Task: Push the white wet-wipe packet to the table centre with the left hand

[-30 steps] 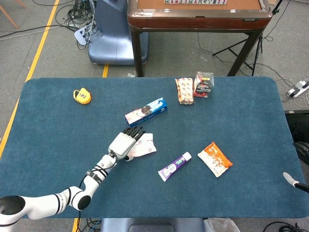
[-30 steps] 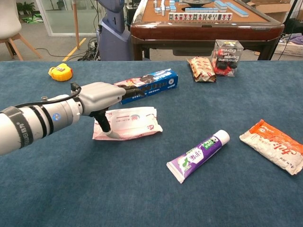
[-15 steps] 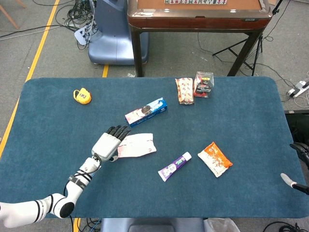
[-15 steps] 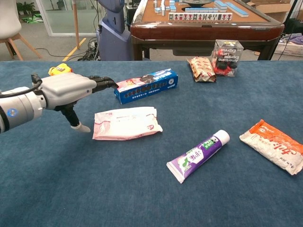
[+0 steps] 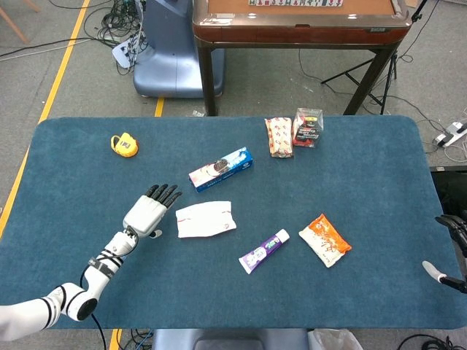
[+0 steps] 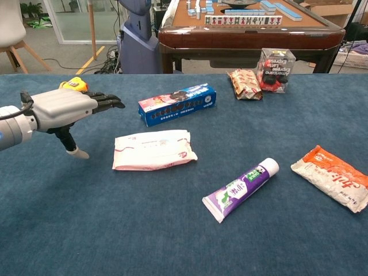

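Note:
The white wet-wipe packet (image 5: pixel 205 219) (image 6: pixel 153 149) lies flat on the blue table, left of its middle. My left hand (image 5: pixel 148 211) (image 6: pixel 68 108) hovers to the packet's left, clear of it, fingers stretched out and apart, thumb pointing down, holding nothing. At the far right edge of the head view only a grey tip and a dark part of my right hand (image 5: pixel 446 254) show; how its fingers stand is not visible.
A blue box (image 5: pixel 220 168) (image 6: pixel 177 104) lies just behind the packet. A purple tube (image 5: pixel 264 250) (image 6: pixel 240 189) and an orange sachet (image 5: pixel 325 240) (image 6: pixel 331 176) lie to its right. A yellow tape measure (image 5: pixel 124 144), a snack pack (image 5: pixel 279 136) and a clear box (image 5: pixel 307 127) sit further back.
My left hand has drawn back leftward off the wet-wipe packet, from resting on it to hovering clear of it. The packet has stayed where it was.

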